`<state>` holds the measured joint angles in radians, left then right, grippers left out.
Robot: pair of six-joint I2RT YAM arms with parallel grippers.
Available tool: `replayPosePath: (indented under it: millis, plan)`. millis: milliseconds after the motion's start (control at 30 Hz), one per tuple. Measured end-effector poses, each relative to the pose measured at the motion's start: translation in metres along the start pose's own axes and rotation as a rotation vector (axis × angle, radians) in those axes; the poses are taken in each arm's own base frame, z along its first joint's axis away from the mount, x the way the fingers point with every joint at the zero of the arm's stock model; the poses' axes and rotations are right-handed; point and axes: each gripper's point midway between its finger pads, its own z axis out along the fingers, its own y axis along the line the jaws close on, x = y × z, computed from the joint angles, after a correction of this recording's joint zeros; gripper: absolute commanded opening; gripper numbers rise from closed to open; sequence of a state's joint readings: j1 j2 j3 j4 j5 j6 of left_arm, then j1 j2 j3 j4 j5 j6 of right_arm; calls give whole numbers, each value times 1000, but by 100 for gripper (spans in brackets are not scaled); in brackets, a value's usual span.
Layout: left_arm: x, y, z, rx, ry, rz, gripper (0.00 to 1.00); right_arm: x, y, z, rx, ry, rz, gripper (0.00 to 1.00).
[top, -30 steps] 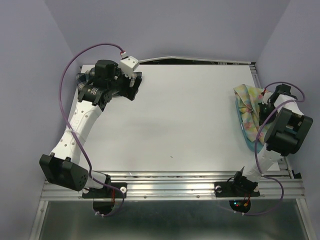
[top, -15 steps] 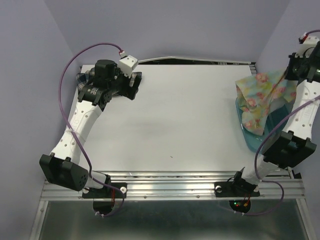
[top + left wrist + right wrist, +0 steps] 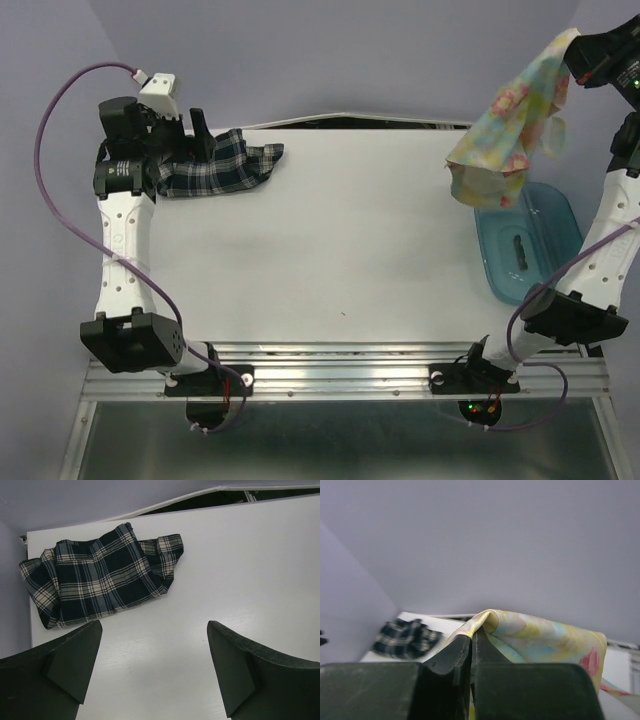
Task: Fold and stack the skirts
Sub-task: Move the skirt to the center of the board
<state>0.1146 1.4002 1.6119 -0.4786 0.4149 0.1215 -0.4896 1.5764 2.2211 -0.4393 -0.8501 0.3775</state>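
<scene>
The right gripper (image 3: 471,640) pinches the flower skirt (image 3: 505,120), which hangs high over the teal bin (image 3: 560,215) at the right. The left gripper (image 3: 153,630) is open and empty, by the plaid skirt (image 3: 100,580) in the table's (image 3: 350,230) far left corner.

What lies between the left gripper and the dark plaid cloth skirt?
Only bare white tabletop, in the left wrist view; the left gripper is open, clear of the dark plaid cloth skirt.

Overhead view, left wrist near plaid skirt (image 3: 100,580), right wrist seemingly far
</scene>
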Motion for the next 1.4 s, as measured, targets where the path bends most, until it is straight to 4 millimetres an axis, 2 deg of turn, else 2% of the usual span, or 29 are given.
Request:
replayPosePath:
  millis: [33, 100, 167, 233, 267, 367, 400, 433, 500, 533, 567, 600, 633, 733, 800, 900, 967, 1067, 1167, 1200, 1233, 1300, 1400]
  plan:
    - [-3, 1, -2, 5, -8, 0, 98, -7, 12, 2, -47, -20, 26, 1]
    - [-5, -2, -6, 21, -17, -1, 99, -14, 50, 12, -179, -45, 64, 1]
    - [-7, -3, -9, 31, -23, 1, 99, -7, 88, 22, -307, -27, 111, 1]
    - [-6, -4, -12, 34, -26, 5, 98, 9, 116, 29, -397, 15, 159, 1]
    - [-4, -5, -15, 37, -26, 11, 98, 27, 135, 34, -451, 54, 204, 1]
    - [3, -8, -22, 47, -23, 25, 98, 71, 163, 41, -520, 155, 305, 1]
    - [5, -10, -25, 51, -23, 32, 98, 92, 174, 44, -543, 202, 345, 1]
    - [9, -11, -28, 52, -21, 41, 98, 109, 176, 46, -543, 240, 379, 1]
    - [14, -13, -33, 55, -16, 54, 98, 160, 187, 50, -553, 348, 446, 1]
    - [16, -14, -34, 56, -14, 58, 98, 177, 191, 52, -555, 379, 456, 1]
    - [18, -15, -37, 59, -12, 65, 98, 207, 194, 52, -540, 442, 486, 1]
    - [20, -16, -38, 62, -5, 71, 97, 223, 195, 53, -530, 475, 496, 1]
    - [22, -17, -39, 66, 0, 75, 96, 251, 195, 54, -508, 532, 510, 1]
    - [29, -18, -39, 81, 23, 85, 94, 301, 188, 64, -454, 609, 484, 1]
    - [40, -19, -39, 90, 56, 90, 93, 327, 177, 76, -404, 632, 458, 1]
    - [65, -20, -38, 111, 126, 105, 91, 376, 143, 95, -265, 667, 400, 1]
    - [93, -23, -40, 140, 193, 118, 89, 409, 118, 98, -158, 700, 362, 1]
    - [141, -32, -45, 200, 299, 133, 89, 460, 81, 83, 2, 773, 294, 1]
    - [186, -49, -52, 259, 389, 152, 89, 490, 63, 63, 78, 834, 259, 1]
    - [195, -54, -53, 274, 407, 160, 90, 496, 61, 57, 89, 850, 256, 1]
    - [206, -64, -54, 303, 430, 181, 90, 505, 58, 50, 100, 870, 257, 11]
    - [213, -80, -51, 343, 439, 226, 90, 521, 57, 33, 117, 924, 271, 21]
    - [221, -116, -41, 413, 439, 320, 90, 530, 57, 20, 126, 977, 276, 57]
